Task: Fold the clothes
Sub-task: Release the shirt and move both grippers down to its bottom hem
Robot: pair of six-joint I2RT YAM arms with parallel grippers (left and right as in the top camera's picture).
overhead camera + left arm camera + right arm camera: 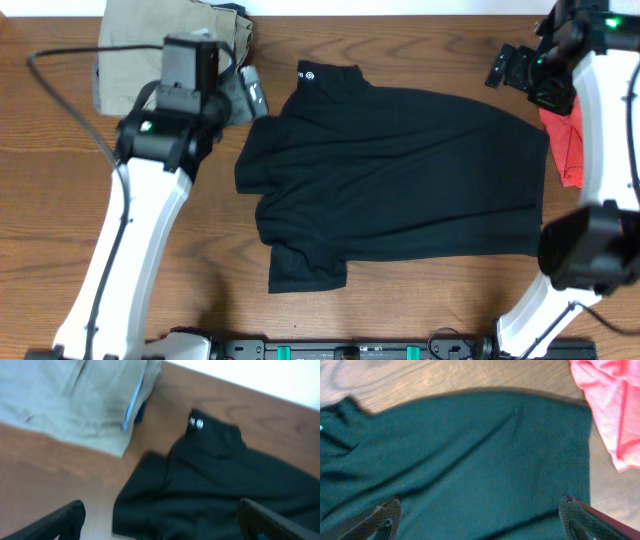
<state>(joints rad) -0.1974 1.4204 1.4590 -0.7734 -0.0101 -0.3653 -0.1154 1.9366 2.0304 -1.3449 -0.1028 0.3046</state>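
left claw [160, 516] and right claw [480, 510] gape wide, empty, beside black shirt [400, 180].

Shirt [400, 180] spread on the table [50, 200], trousers [140, 45] behind its left side, T-shirt [565, 150] just beside its right edge

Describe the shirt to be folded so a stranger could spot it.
On the wooden table, dead centre, the black shirt lies spread out. Unlike the tan trousers and red garment flanking it, it is black with a small white logo.
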